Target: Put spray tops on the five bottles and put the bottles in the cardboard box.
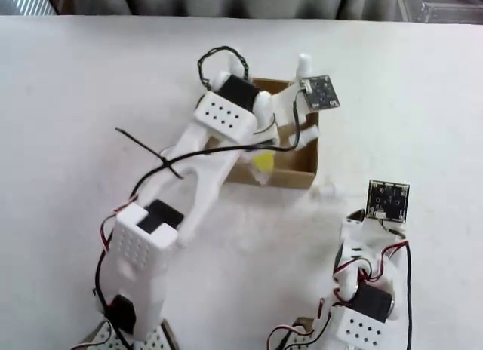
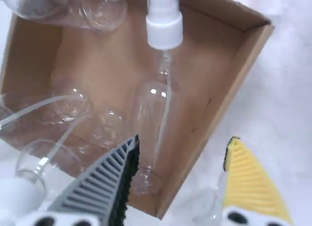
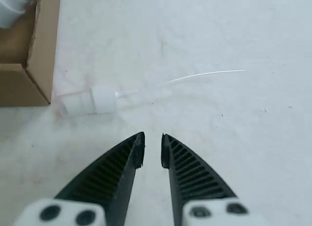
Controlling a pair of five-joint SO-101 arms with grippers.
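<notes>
Right wrist view: spray top (image 3: 92, 100) lies just beyond the right hand (image 3: 152, 150).

Your cardboard box (image 2: 236, 65) brown, bottles (image 2: 151, 111) clear, spray top (image 3: 91, 100) white, left gripper (image 2: 184, 141) ribbed grey and yellow, right gripper (image 3: 152, 137) ribbed black.

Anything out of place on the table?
One spray top lies on its side on the table, just outside the cardboard box, its dip tube trailing, unattached. The right claw hovers near it.

bottles (image 2: 151, 133) in box (image 2: 233, 84), spray top (image 3: 87, 100) beside box
</notes>
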